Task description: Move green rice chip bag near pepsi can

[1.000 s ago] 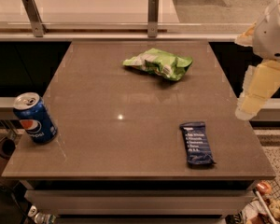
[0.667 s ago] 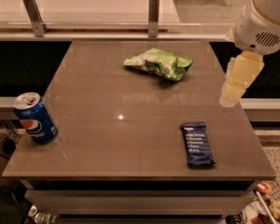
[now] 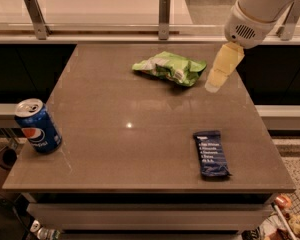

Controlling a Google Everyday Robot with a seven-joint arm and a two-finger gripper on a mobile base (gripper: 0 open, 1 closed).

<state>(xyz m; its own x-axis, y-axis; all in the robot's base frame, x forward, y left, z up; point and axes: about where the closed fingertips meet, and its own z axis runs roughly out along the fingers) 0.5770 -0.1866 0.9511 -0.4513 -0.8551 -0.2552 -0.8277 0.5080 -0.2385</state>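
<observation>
The end effector hangs from the arm at the upper right, its pale yellow tip pointing down and left, just beside the right end of the green rice chip bag and not visibly touching it. It has hold of nothing. It is spread wide open.

The brown desk carries three things. The green rice chip bag lies crumpled on its side at the far middle. A dark-blue bar wrapper lies flat near the front right. The pepsi can stands upright at the front left corner, well apart from the bag.

The bag looks light, soft and crinkly, likely to give under pressure and to slide on the smooth top if nudged from the side. A pinch from above across the puffed middle or a raised fold looks safer than the thin sealed end.

A second ago the end effector hung farther right, out past the desk's right edge. It has since swung left and toward the far side, closing on the bag. Bag, can and wrapper lie as they did.
</observation>
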